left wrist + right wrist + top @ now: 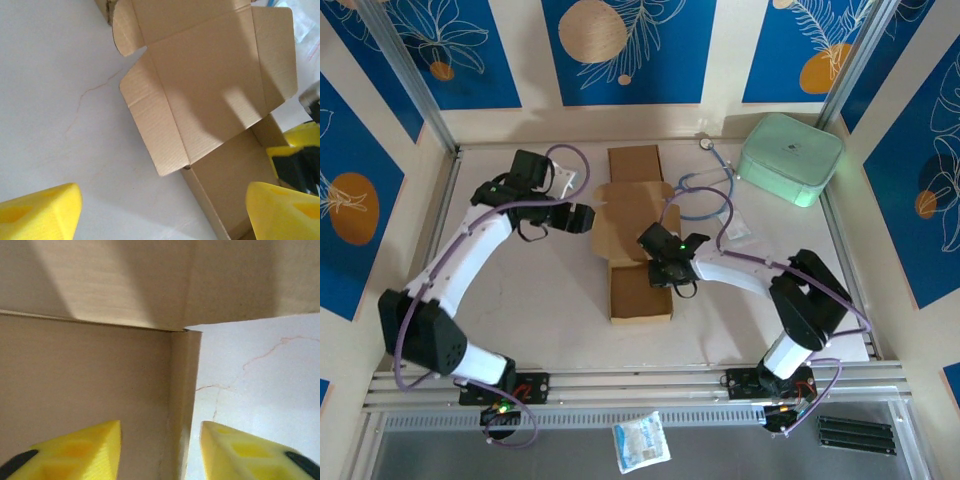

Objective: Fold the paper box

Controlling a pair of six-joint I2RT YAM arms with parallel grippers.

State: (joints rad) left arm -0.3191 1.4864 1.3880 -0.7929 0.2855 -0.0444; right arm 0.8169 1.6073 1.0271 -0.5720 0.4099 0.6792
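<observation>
Two arms reach in over a white table (550,300), w/ the paper box (638,210) lying mid-table betw. them. It is a brown cardboard tray with its lid opened out behind, running front to back. The side flaps near its centre panel are partly raised.

Left gripper (582,217) sits just beside the box's left flap. In left wrist view its yellow fingers (45,210) stand wide apart w/ nothing held. Bare table and a box corner lie in the gap, and a flap is tilted up ahead.

Right gripper (658,250) is at the box's right side, near the centre panel. In right wrist view it is part-open and straddles an upright side wall (182,405). One finger is inside over cardboard, the other outside over the table. The wall is not clamped, and there is a clear gap on the inner side.

Mint-green case (790,158) sits at far right corner, well apart from the box. Thin blue cable (705,200) loops betw. case and box. Small plastic packet (640,440) lies off the table's near edge, betw. the arm bases.
</observation>
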